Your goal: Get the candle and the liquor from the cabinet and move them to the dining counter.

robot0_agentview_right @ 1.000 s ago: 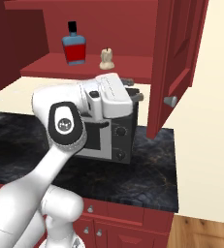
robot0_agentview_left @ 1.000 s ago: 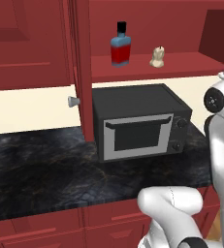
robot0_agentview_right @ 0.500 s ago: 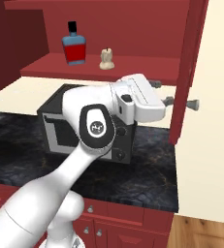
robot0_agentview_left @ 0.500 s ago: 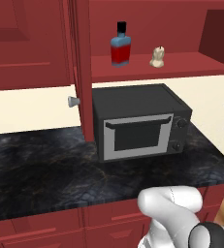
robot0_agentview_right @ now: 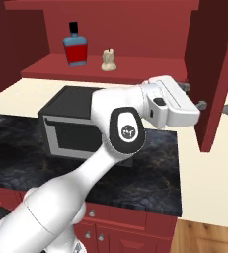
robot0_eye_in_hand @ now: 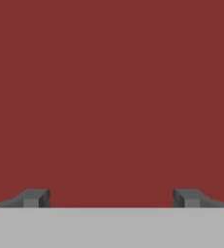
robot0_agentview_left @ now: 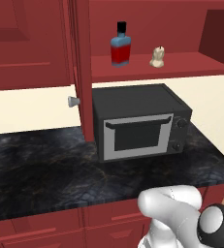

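Gripper point(robot0_agentview_right: 197, 96) jaws wide apart, nothing held, right up against the open right cabinet point(robot0_agentview_right: 135, 29) door. Liquor point(robot0_agentview_right: 76, 45) upright on shelf, left of middle; candle point(robot0_agentview_right: 108, 60) near its right, apart. Microwave point(robot0_agentview_left: 140, 121) on counter point(robot0_agentview_left: 40, 169) below shelf.

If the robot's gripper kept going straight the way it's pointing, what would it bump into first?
Probably the open right door of the cabinet. The gripper is open, pointing at its red panel, and the hand view sees flat red wood ahead. How near is unclear.
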